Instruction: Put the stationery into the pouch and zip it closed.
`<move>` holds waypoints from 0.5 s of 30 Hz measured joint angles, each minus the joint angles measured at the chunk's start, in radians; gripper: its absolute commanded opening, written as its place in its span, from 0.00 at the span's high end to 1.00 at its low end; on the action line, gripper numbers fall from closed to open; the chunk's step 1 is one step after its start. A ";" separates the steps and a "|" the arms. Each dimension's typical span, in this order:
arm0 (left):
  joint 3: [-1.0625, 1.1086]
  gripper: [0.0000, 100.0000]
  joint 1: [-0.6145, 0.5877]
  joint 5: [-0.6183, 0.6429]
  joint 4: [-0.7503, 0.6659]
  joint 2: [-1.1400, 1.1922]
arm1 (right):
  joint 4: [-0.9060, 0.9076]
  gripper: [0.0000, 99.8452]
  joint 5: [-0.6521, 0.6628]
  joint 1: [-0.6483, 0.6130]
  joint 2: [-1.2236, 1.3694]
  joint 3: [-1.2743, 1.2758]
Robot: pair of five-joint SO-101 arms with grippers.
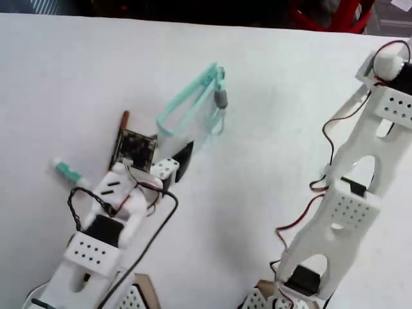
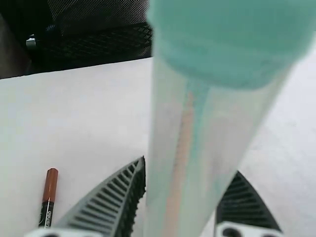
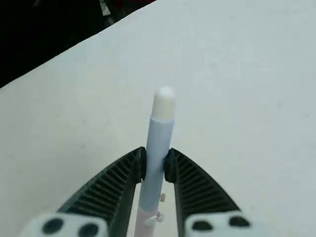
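A clear pouch (image 1: 193,119) with a teal zip rim is held upright near the table's middle, its mouth gaping. My left gripper (image 1: 177,162) is shut on the pouch's lower edge. In the left wrist view the pouch (image 2: 197,123) fills the gap between the ribbed fingers (image 2: 116,197). A brown pen (image 1: 122,121) lies beside that gripper, also seen as the brown pen (image 2: 48,195) on the table. A teal and white marker (image 1: 67,170) lies further left. My right gripper (image 3: 154,158) is shut on a light blue pen (image 3: 157,133) with a white tip, held above bare table.
The right arm (image 1: 347,206) stretches from the back right corner down to the front edge, with loose wires along it. The white table (image 1: 270,129) has free room between the two arms. The far table edge meets dark floor and a red object (image 1: 335,16).
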 measured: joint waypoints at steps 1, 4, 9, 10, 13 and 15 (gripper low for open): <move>0.000 0.78 0.002 0.000 0.000 0.000 | 0.000 0.98 0.000 -0.017 -0.064 0.069; 0.000 0.78 0.002 0.000 0.000 0.000 | 0.000 0.98 0.000 -0.084 -0.265 0.293; 0.000 0.78 0.002 0.000 0.000 0.000 | 0.000 0.98 0.000 -0.215 -0.539 0.548; 0.000 0.78 0.002 0.000 0.000 0.000 | 0.000 0.98 0.000 -0.236 -0.582 0.566; 0.000 0.78 0.000 0.000 0.000 0.000 | 0.000 0.98 0.000 -0.298 -0.687 0.592; 0.000 0.78 0.002 0.000 0.000 0.000 | 0.000 0.98 0.000 -0.322 -0.752 0.600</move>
